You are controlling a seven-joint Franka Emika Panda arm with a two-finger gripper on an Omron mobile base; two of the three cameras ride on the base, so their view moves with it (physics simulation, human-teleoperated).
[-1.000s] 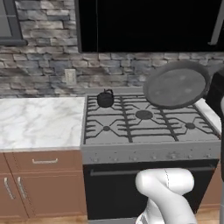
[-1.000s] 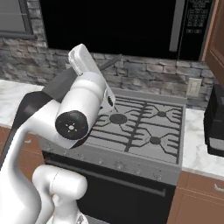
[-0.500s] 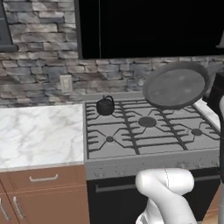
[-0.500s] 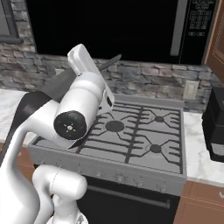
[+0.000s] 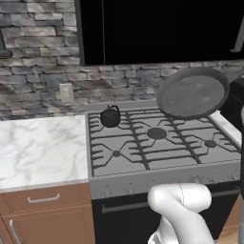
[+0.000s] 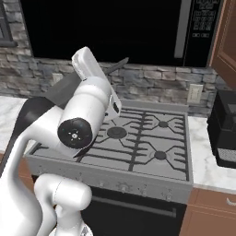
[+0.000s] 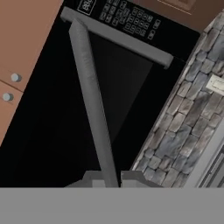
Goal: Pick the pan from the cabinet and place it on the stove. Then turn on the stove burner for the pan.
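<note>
Above the stove (image 5: 157,143), right side, I held the pan (image 5: 193,93) tilted in the air, my pincer (image 7: 113,177) clamped tight on its straight handle (image 7: 89,92), kettle (image 5: 110,116) sitting back-left.

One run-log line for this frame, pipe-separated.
phase: carrying | gripper: shut on pan handle | pan: tilted, in the air over stove right rear | kettle: stove left rear | burner: not yet on

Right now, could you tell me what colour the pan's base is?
Matte dark grey; the pan shows best in the left base view.
</note>
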